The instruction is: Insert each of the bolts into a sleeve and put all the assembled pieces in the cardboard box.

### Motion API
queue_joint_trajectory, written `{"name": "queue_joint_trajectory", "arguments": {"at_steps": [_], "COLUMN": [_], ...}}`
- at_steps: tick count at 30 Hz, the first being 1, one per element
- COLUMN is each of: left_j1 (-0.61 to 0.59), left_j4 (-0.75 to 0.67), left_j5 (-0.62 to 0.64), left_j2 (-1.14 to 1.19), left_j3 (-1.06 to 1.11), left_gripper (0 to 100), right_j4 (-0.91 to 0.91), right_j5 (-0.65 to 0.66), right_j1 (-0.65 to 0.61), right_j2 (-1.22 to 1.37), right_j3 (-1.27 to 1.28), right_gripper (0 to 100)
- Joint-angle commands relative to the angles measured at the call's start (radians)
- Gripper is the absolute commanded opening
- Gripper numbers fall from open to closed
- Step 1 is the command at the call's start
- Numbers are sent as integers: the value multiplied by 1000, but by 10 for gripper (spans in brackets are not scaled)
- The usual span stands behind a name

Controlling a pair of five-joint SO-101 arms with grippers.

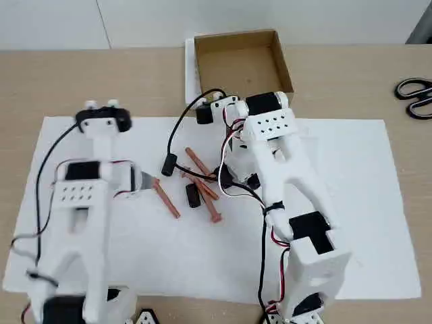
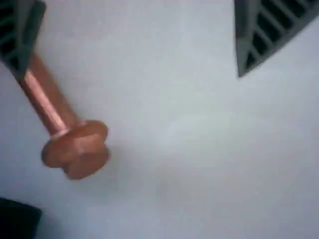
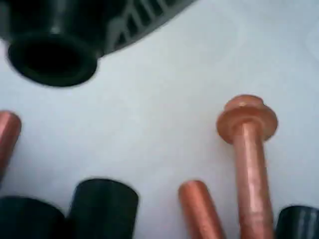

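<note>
Left claw (image 2: 130, 69) gapes wide over the white sheet (image 2: 199, 164), a copper bolt (image 2: 65, 129) lying at one finger (image 2: 20, 45), while right claw (image 3: 75, 30) clamps a black sleeve (image 3: 50, 59), raised above loose bolts (image 3: 246, 144) and spare sleeves (image 3: 102, 204) scattered close beneath it.

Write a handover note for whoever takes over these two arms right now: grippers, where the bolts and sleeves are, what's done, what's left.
Left gripper: open, low over the white sheet, one bolt lying by it, not gripped.
Right gripper: over the pile of parts, with a black sleeve right at it; I cannot tell whether it is gripped.
Other bolts and sleeves lie loose on the sheet between the arms.
Done: nothing visible. No bolt sits in a sleeve, and no pieces are in the cardboard box.
Left: every insertion, then boxing all the pieces.
</note>
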Motion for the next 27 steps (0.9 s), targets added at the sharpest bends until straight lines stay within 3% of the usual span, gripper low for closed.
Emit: {"name": "queue_joint_trajectory", "arguments": {"at_steps": [1,6,15,27], "left_j1": [52,77,186,187], "left_j4": [55,190,114,-109], "left_j5": [86,350,381,594], "left_j2": [137,186,187,187], "left_j3": [-143,-268,-136,-24], "left_gripper": [255,255,254,254], "right_j4": [21,21,21,21], "right_j5": [-37,-37,-38,-40], "right_j1": [5,8,10,10], "right_j2": [-105,-147,-147,-147], "right_j3": [-48,-46,-46,-44], "right_gripper": [4,4,4,4]}}
